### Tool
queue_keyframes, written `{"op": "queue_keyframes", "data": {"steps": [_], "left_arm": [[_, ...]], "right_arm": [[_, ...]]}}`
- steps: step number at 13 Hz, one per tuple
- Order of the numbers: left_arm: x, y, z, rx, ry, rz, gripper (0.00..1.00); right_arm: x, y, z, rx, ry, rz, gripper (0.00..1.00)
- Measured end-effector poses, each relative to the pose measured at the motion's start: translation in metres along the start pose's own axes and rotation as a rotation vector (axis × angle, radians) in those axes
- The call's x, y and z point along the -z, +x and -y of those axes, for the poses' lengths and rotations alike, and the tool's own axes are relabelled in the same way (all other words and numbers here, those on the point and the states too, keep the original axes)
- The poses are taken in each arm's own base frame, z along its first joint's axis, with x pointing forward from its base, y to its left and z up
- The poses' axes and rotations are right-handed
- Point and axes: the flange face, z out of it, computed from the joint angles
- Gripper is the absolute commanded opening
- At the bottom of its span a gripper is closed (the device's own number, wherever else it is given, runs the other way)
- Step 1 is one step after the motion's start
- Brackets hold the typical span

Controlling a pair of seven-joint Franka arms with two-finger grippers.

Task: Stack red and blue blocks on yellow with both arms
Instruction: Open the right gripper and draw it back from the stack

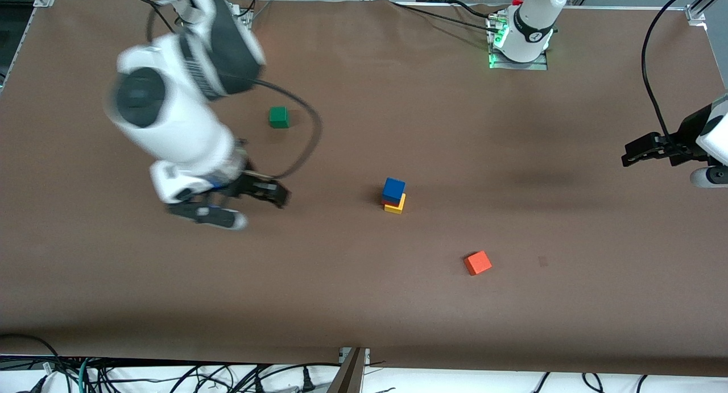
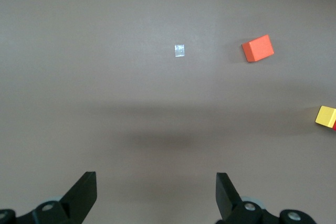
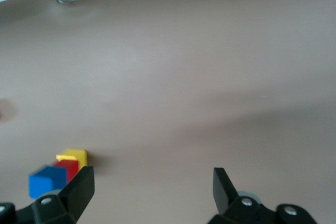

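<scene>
Now the three cubes stand as one stack near the middle of the bench (image 1: 364, 302): the blue block (image 1: 393, 189) on top, the red block (image 3: 68, 167) under it with only a thin edge showing from the front, and the yellow cube (image 1: 395, 205) at the base, touching the bench.

The right gripper (image 1: 250, 202) hangs over bare bench toward the right arm's end, well apart from the stack. Its jaws stand wide open and hold nothing; in the right wrist view the stack sits just outside one fingertip.

The left gripper (image 1: 628, 157) waits over the left arm's end of the bench, jaws also spread wide and empty.

An orange-red cube (image 1: 478, 263) lies alone, nearer the front camera than the stack. A green cube (image 1: 278, 117) sits farther from that camera, beside the right arm.
</scene>
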Motion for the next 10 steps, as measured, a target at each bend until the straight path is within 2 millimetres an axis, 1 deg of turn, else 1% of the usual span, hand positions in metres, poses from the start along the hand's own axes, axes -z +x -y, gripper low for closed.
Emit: {"op": "queue_keyframes", "data": {"steps": [1, 2, 3, 4, 5, 7, 9, 10], "left_arm": [[0.002, 0.001, 0.0, 0.001, 0.0, -0.004, 1.0], [0.003, 0.001, 0.001, 0.001, 0.001, -0.006, 1.0], [0.003, 0.002, 0.002, 0.001, 0.009, -0.007, 1.0], [0.002, 0.002, 0.003, -0.002, 0.03, -0.007, 1.0], [0.002, 0.002, 0.003, -0.007, 0.052, -0.007, 1.0], [0.002, 0.003, -0.001, -0.015, 0.059, -0.007, 1.0], [0.002, 0.003, -0.001, -0.016, 0.059, -0.007, 1.0], [0.002, 0.003, -0.001, -0.016, 0.059, -0.008, 1.0]], "right_arm": [[0.016, 0.003, -0.036, 0.017, 0.004, 0.022, 1.0], [0.028, 0.001, -0.068, 0.031, 0.004, 0.034, 1.0], [0.04, -0.005, -0.093, 0.05, 0.006, 0.044, 1.0], [0.049, -0.016, -0.112, 0.063, 0.008, 0.058, 1.0], [0.056, -0.028, -0.126, 0.068, 0.0, 0.068, 1.0], [0.063, -0.049, -0.144, 0.083, -0.035, 0.071, 1.0], [0.068, -0.061, -0.151, 0.11, -0.044, 0.071, 1.0], [0.069, -0.062, -0.153, 0.127, -0.059, 0.068, 1.0]]}}
